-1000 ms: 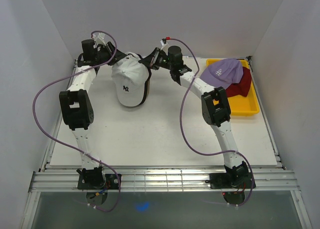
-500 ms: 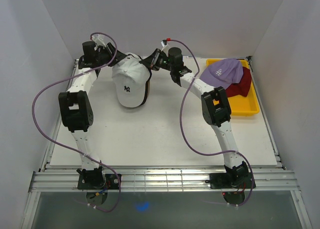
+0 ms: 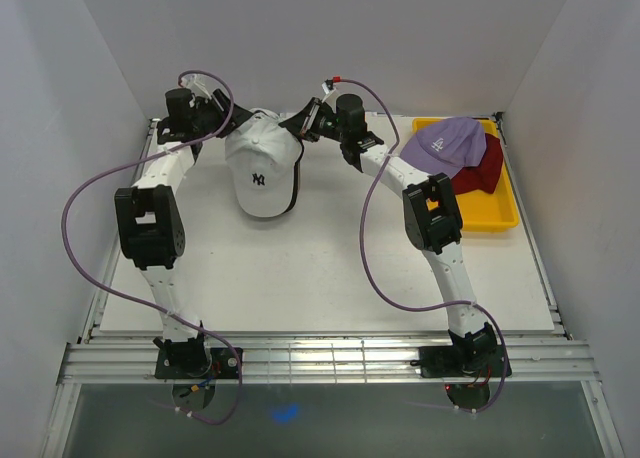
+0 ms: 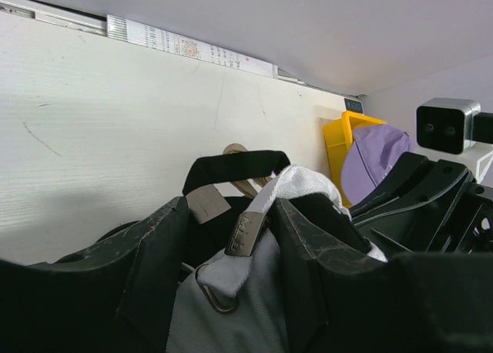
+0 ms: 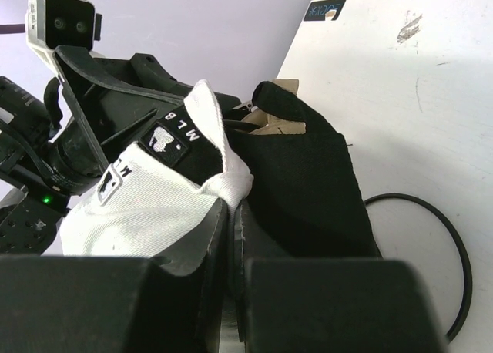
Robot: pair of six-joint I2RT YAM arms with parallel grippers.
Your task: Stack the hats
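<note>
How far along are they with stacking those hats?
Partly done: the white cap sits over a black cap. The right gripper pinches its back edge; the left gripper is open around it. The lavender cap and dark red cap wait in the yellow tray.

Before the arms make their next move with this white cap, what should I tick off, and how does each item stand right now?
1. Left gripper clamped on the back of the white cap: not yet, its fingers are still open around the edge.
2. Right gripper pinching the white cap's rear edge: ok.
3. White cap positioned over the black cap: ok, only a dark edge shows along one side.
4. White cap fully seated on the black cap: cannot tell, since the fabric hides the contact.
5. Lavender cap and dark red cap waiting in the yellow tray: ok.
</note>
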